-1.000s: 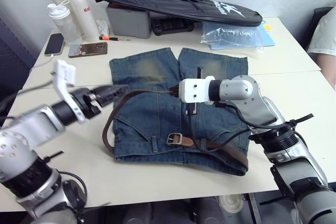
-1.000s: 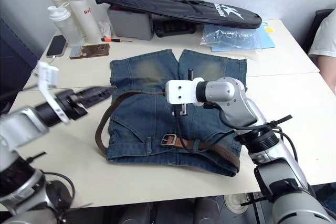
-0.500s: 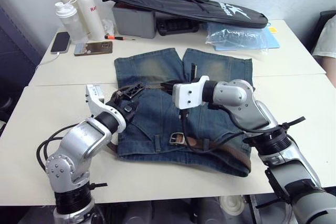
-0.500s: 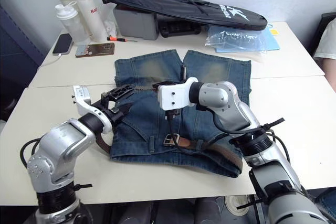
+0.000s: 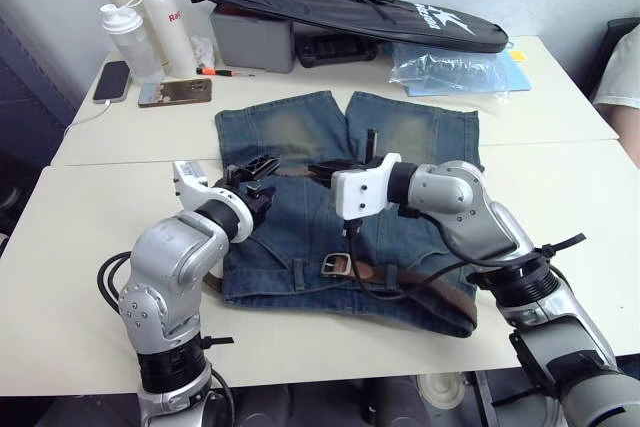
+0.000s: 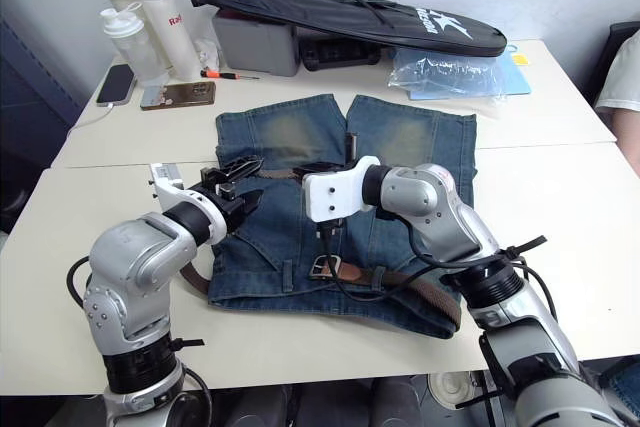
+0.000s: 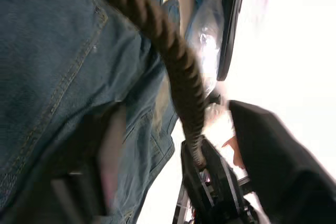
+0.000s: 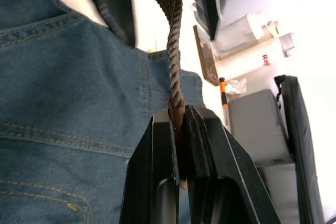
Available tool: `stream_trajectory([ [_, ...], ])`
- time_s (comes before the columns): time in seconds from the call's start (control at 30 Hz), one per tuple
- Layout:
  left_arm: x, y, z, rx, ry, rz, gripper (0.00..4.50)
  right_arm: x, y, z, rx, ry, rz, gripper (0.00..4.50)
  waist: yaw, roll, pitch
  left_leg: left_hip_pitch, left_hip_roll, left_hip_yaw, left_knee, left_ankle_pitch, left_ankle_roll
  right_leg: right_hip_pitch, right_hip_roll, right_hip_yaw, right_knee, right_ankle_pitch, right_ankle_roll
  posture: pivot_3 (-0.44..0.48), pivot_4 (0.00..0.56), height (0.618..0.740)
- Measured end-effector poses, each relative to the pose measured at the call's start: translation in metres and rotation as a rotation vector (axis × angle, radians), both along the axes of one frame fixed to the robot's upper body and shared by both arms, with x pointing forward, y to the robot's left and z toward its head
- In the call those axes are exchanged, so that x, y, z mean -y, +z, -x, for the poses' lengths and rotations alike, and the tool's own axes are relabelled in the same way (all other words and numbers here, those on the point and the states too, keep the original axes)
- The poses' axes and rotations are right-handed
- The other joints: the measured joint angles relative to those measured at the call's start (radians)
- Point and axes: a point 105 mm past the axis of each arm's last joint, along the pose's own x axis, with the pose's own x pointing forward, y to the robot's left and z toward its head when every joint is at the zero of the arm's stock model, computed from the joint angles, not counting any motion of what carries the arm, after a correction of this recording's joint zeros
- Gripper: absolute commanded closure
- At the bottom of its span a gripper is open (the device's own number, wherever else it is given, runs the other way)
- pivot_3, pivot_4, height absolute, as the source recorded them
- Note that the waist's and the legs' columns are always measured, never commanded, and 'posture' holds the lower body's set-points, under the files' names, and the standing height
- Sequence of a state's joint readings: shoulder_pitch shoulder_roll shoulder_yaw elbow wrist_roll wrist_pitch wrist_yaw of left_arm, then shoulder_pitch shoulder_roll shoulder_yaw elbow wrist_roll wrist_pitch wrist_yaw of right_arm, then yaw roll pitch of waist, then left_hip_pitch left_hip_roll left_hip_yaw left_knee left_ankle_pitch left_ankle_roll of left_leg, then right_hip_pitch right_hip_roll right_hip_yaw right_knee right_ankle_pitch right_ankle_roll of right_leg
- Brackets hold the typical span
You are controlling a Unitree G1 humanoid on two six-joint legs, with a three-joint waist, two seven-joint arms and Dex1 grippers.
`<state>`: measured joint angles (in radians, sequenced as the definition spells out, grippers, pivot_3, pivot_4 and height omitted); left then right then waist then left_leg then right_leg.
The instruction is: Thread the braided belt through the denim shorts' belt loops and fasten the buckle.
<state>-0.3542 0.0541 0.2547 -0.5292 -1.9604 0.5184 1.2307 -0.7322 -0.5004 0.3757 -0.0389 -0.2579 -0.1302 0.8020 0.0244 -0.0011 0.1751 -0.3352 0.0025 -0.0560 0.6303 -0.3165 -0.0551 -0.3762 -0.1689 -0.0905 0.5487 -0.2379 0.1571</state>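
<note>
- My right gripper (image 8: 177,116) is clamped on the braided belt (image 8: 170,40), above the middle of the denim shorts (image 5: 300,137).
- My left gripper (image 5: 258,169) is spread wide around the same strap, not pinching it.
- The buckle (image 5: 335,265) lies on the waistband, close to a belt loop (image 5: 296,272).
- The shorts lie flat on the table (image 5: 80,247).

Faded blue denim shorts (image 5: 300,137); brown braided belt (image 8: 169,3).

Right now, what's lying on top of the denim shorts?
On the denim shorts lies the braided belt, its buckle near the waistband. Both tools, left tool and right tool, hover above, hiding the fabric beneath.
</note>
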Motion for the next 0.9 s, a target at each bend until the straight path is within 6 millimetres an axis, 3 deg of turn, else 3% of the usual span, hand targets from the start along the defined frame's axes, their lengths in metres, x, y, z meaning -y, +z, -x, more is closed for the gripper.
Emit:
stream_trajectory([
  [0.07, 0.001, 0.002, -0.001, 0.003, 0.001, 0.011, 3.04, 0.0, 0.0, 0.001, 0.003, 0.002, 0.0, 4.5, 0.0, 0.0, 0.0, 0.0, 0.0, 0.0, 0.0, 0.0, 0.0, 0.0, 0.0, 0.001, 0.0, 0.0, 0.0, 0.0, 0.15, 0.74],
  [0.17, -0.001, 0.001, -0.004, -0.011, 0.008, 0.022, 4.38, -0.002, 0.002, 0.004, 0.013, 0.014, -0.002, 4.5, 0.0, 0.0, 0.0, 0.0, 0.0, 0.0, 0.0, 0.0, 0.0, 0.0, 0.001, 0.001, -0.001, 0.0, 0.0, 0.0, 0.15, 0.74],
  [0.5, -0.002, -0.002, -0.005, -0.022, 0.0, 0.036, 4.45, 0.001, 0.001, 0.005, 0.005, 0.016, -0.016, 4.5, 0.001, 0.0, 0.0, 0.0, 0.0, 0.0, -0.001, 0.0, 0.0, 0.0, 0.001, 0.001, -0.008, 0.0, 0.0, 0.0, 0.15, 0.74],
  [0.57, -0.002, -0.001, -0.006, -0.011, -0.001, 0.038, 4.5, 0.002, -0.001, 0.006, -0.091, 0.006, -0.095, 3.56, 0.001, 0.0, 0.0, -0.001, 0.0, 0.0, -0.001, 0.0, 0.0, 0.0, 0.001, 0.001, -0.008, 0.0, 0.0, 0.0, 0.15, 0.74],
  [0.6, -0.004, -0.001, -0.007, -0.012, 0.006, 0.039, 4.5, 0.001, -0.001, 0.008, -0.123, 0.016, -0.117, 3.33, 0.001, 0.0, 0.0, -0.001, 0.0, 0.0, -0.001, 0.0, 0.0, 0.0, 0.001, 0.001, -0.008, 0.0, 0.0, 0.0, 0.15, 0.74],
  [0.77, -0.026, -0.002, -0.012, 0.004, 0.07, 0.032, 4.5, 0.012, 0.009, 0.021, -0.237, 0.055, -0.134, 1.27, 0.002, 0.0, 0.0, -0.001, 0.002, 0.0, -0.001, -0.001, 0.001, 0.0, 0.003, 0.0, -0.01, 0.001, -0.001, 0.0, 0.15, 0.74],
  [0.83, -0.04, -0.007, -0.007, 0.029, 0.094, -0.01, 4.5, 0.016, 0.006, 0.032, -0.373, 0.089, -0.123, 0.36, 0.001, 0.0, 0.0, -0.001, 0.002, 0.001, -0.002, -0.002, 0.002, 0.0, 0.003, 0.001, -0.009, 0.001, -0.001, 0.0, 0.15, 0.74],
  [0.87, -0.043, -0.009, -0.006, 0.025, 0.103, -0.016, 4.5, 0.017, 0.005, 0.034, -0.397, 0.094, -0.119, 0.06, 0.001, 0.0, 0.0, -0.001, 0.002, 0.0, -0.002, -0.002, 0.002, 0.0, 0.003, 0.001, -0.009, 0.001, -0.001, 0.0, 0.15, 0.74],
  [0.9, -0.053, -0.016, -0.003, 0.015, 0.126, -0.04, 4.5, 0.02, 0.004, 0.04, -0.487, 0.107, -0.114, 0.06, -0.001, 0.001, 0.0, -0.002, 0.003, 0.001, -0.002, -0.004, 0.002, -0.001, 0.004, 0.001, -0.008, 0.001, -0.001, 0.0, 0.15, 0.74],
])
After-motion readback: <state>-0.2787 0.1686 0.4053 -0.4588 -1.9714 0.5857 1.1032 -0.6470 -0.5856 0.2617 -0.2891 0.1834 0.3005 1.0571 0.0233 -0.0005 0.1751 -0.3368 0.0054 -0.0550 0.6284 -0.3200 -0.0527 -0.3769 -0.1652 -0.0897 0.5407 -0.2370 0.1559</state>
